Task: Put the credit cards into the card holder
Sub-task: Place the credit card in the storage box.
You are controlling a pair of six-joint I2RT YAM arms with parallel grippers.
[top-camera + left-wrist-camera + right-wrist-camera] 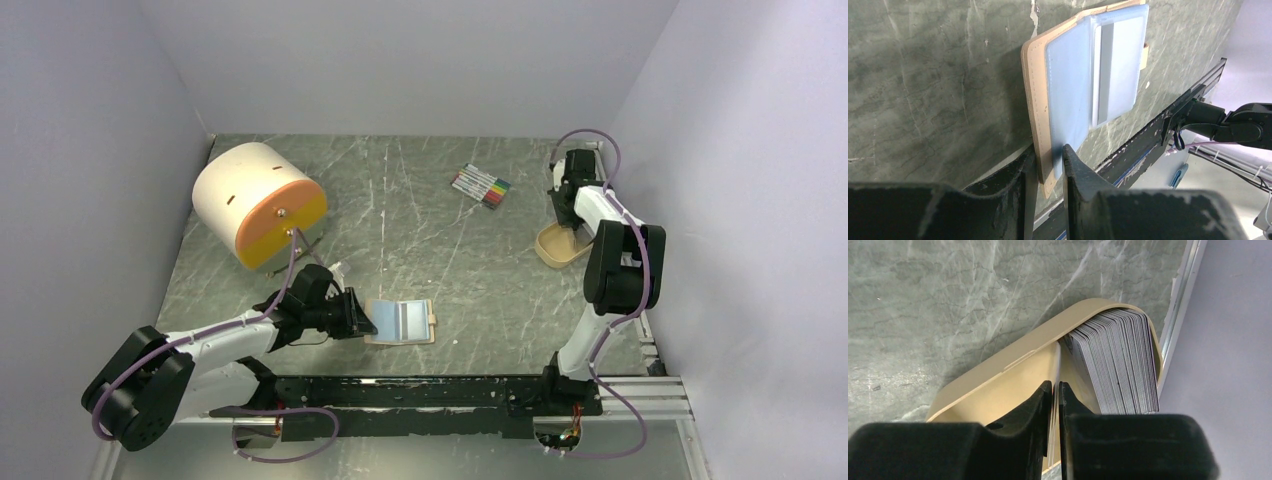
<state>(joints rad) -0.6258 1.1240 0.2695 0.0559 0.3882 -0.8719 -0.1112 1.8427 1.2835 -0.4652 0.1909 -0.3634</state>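
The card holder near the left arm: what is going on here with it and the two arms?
The left gripper is clamped on one edge of the card holder, which lies open on the table. The right gripper is down in the tan tray, beside the stack of credit cards. Its fingers are nearly together around what looks like one card on edge. Whether it grips that card is unclear.

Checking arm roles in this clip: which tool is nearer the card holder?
Left. The left tool clamps one edge of the card holder; the right tool is far across the table, down in the tan tray beside the credit cards.
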